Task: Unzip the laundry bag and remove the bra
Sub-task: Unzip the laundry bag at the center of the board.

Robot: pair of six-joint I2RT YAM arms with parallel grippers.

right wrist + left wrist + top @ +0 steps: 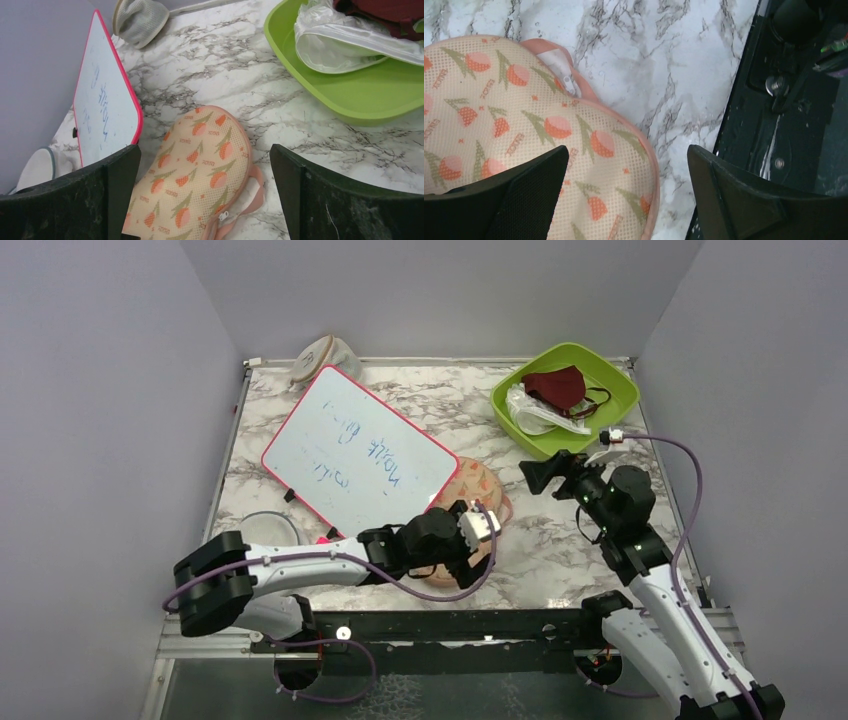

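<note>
the left gripper (628, 152) has its jaws spread wide with nothing between them. its own wrist view puts the laundry bag (524, 125) directly beneath one finger (524, 200) and reaching into the gap. the other finger hangs over bare marble beside the black base rail (794, 125). this view shows the zip slider (569, 85) close up. it sits at the notch in the bag's pink edging, just beyond the jaws, with a small white patch beside it. whether the zip is open there i cannot tell.

the right gripper (205, 150) is also spread wide and empty, above the table (225, 65). from it the bag lies below and ahead of the gap, apart from both fingers. beyond one finger leans the whiteboard (105, 115), beyond the other sits the green tray (320, 95). this view shows the tray's load clearly: a white, glossy, partly see-through thing that looks like the bra (345, 45), with the maroon mask (385, 12) on it.

the top view adds both arms together: the left jaws over the bag, the right jaws apart from it, between bag and tray. a beige mesh pouch (322, 357) lies far beyond both jaws, by the back wall.
</note>
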